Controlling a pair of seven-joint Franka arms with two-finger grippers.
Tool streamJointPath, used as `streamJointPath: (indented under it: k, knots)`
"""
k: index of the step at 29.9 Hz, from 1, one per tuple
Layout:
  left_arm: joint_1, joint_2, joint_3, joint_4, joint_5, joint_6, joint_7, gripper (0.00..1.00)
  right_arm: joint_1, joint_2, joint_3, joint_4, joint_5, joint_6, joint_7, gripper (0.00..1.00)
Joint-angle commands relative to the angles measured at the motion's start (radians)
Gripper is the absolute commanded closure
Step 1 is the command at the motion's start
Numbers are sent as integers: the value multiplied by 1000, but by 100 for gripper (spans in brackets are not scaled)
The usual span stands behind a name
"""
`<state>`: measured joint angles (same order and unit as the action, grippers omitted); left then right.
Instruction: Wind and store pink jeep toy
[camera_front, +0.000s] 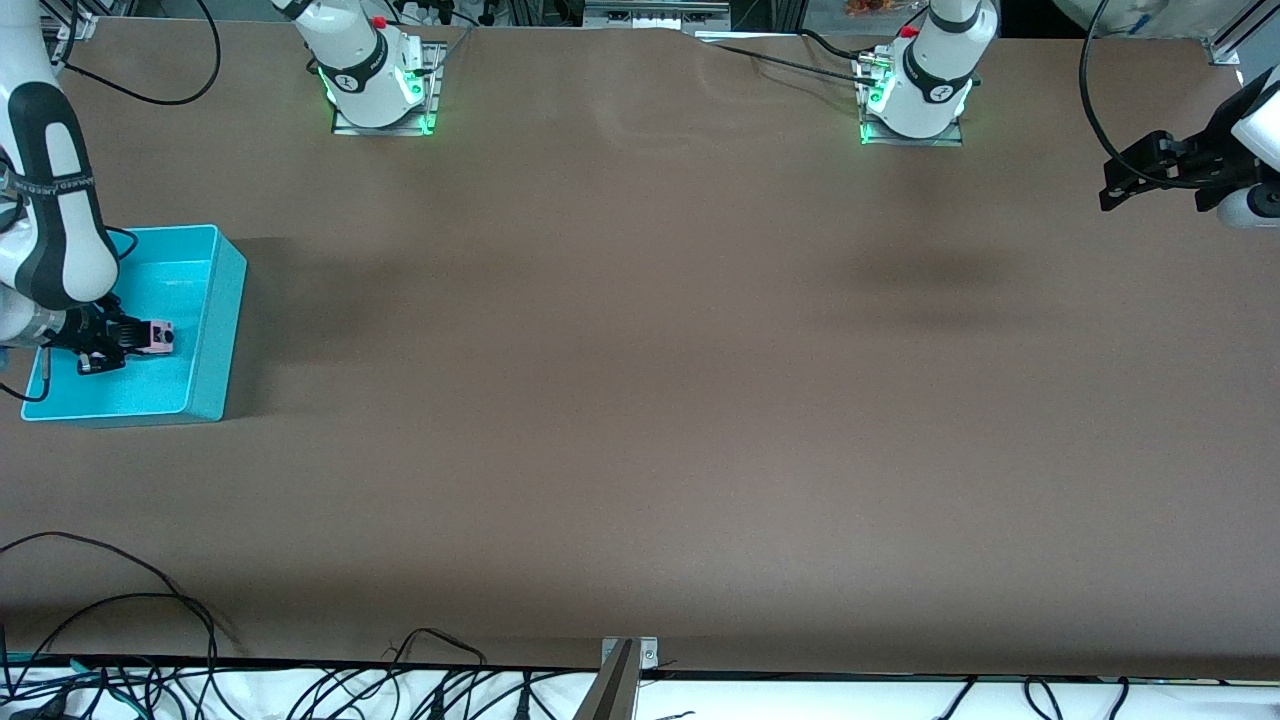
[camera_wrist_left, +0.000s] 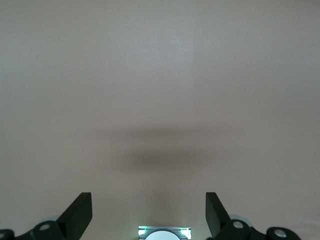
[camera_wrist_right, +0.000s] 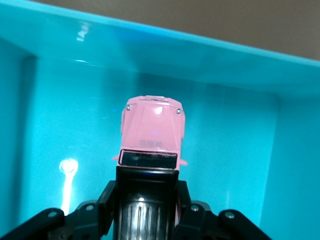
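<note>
The pink jeep toy (camera_front: 158, 337) has a light pink body and a black roof. My right gripper (camera_front: 125, 338) is shut on it and holds it inside the teal bin (camera_front: 215, 330) at the right arm's end of the table. In the right wrist view the jeep (camera_wrist_right: 152, 132) shows pink hood first, black roof between the fingers (camera_wrist_right: 107, 197), over the bin's floor (camera_wrist_right: 225, 150). My left gripper (camera_front: 1135, 180) is open and empty, up over the left arm's end of the table; in its wrist view the fingers (camera_wrist_left: 80, 212) stand wide apart over bare table.
The brown table (camera_front: 640, 400) spreads between the bin and the left arm's end. The arm bases (camera_front: 375, 90) stand along the edge farthest from the front camera. Cables (camera_front: 120, 600) lie along the table's near edge.
</note>
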<state>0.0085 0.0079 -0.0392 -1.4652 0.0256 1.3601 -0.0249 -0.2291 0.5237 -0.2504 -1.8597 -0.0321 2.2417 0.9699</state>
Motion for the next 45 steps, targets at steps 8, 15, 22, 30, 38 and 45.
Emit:
streamJointPath:
  k: [8, 15, 22, 30, 38, 45]
  knots:
    - [8, -16, -2, -15, -4, -6, -3, 0, -36, 10, 14, -58, 41, 82, -7, 67]
    - [10, -16, -2, -18, -6, -6, -3, 0, -35, 7, 26, -65, 41, 87, -7, 0]
    - [24, -16, -2, -20, -6, -7, -1, 0, -30, -11, 28, -59, 41, 73, -8, 0]
    - [24, -16, -2, -21, -6, -7, -1, 0, -26, -74, 57, -10, 38, -85, -14, 0]
    - [24, -16, -2, -21, -6, -15, 0, 0, -24, -88, 74, 149, 34, -312, -20, 0]
    - [24, -16, -2, -21, -6, -15, 0, 0, -22, -117, 103, 316, 31, -580, -56, 0]
